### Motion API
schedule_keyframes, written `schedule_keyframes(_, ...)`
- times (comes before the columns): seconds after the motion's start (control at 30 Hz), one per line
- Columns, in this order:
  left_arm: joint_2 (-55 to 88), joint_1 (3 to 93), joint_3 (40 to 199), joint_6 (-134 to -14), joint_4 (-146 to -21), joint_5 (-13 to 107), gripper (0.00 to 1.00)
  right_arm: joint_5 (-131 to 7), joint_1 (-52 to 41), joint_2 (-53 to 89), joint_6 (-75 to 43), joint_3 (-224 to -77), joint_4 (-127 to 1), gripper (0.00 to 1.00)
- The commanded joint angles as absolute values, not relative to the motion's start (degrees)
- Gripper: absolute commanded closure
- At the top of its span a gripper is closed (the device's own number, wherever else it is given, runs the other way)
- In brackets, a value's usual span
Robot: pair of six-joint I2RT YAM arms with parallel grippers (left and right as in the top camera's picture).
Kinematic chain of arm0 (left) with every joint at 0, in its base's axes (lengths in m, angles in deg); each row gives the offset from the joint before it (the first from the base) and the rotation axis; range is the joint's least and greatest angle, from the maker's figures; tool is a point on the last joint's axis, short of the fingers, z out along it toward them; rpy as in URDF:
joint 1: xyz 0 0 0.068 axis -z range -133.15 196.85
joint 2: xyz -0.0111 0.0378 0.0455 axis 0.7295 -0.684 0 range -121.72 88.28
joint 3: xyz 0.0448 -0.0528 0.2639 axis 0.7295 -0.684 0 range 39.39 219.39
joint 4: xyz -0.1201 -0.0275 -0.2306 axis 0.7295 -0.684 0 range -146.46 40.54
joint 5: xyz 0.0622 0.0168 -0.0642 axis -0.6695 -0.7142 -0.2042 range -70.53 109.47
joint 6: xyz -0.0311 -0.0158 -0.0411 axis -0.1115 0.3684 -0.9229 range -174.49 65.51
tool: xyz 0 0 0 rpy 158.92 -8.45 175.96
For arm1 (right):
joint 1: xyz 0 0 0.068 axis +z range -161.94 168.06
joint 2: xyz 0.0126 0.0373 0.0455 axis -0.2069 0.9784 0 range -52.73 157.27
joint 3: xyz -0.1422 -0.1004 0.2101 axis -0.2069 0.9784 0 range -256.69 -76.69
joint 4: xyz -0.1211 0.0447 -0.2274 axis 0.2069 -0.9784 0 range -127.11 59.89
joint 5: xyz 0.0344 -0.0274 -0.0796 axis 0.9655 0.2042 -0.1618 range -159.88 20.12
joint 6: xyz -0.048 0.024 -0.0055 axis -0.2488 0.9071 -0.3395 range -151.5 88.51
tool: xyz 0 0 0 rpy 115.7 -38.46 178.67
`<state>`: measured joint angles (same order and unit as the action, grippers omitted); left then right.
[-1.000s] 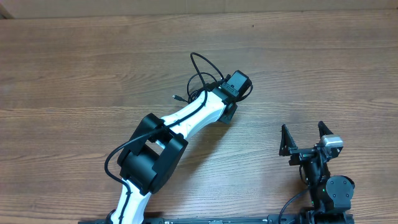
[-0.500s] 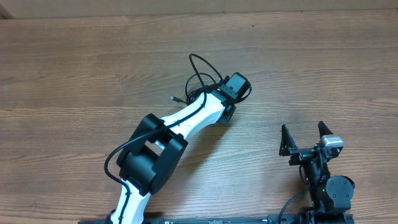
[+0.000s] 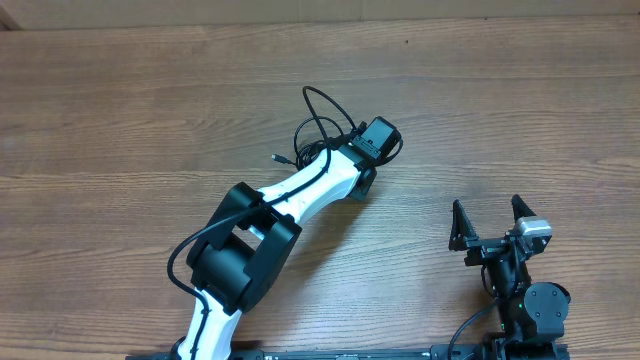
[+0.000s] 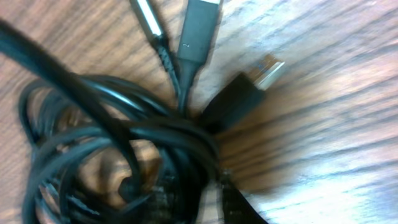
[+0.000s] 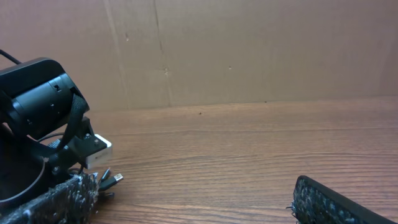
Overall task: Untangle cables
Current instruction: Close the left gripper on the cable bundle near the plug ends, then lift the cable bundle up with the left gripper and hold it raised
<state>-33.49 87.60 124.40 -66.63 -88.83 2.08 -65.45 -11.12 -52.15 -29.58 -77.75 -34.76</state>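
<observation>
My left gripper (image 3: pixel 362 150) hangs low over the cables (image 4: pixel 124 143), and I cannot tell whether its jaws are open or holding a strand. My right gripper (image 3: pixel 489 218) sits spread wide and empty, well apart. The bunch lies mid-table, plug ends (image 4: pixel 200 34) sticking out. Tugging 1 strand blindly could tighten the knot or drag everything.

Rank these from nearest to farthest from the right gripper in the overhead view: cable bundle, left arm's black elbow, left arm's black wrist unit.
From the right gripper:
1. left arm's black wrist unit, up-left.
2. cable bundle, just beyond it.
3. left arm's black elbow, far left.
</observation>
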Motion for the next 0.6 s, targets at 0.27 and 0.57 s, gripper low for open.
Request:
schedule_keyframes(0.27, -31.83, 86.51, 133.93, -67.33, -98.05, 12.6, 0.96, -65.93, -11.32, -52.57, -29.65, -77.14, -34.56, 0.0)
schedule_keyframes(0.57, -31.22, 78.24, 154.19, -62.94, -112.39, 47.9, 0.96, -65.93, -11.32, -52.57, -29.65, -77.14, -34.56, 0.0)
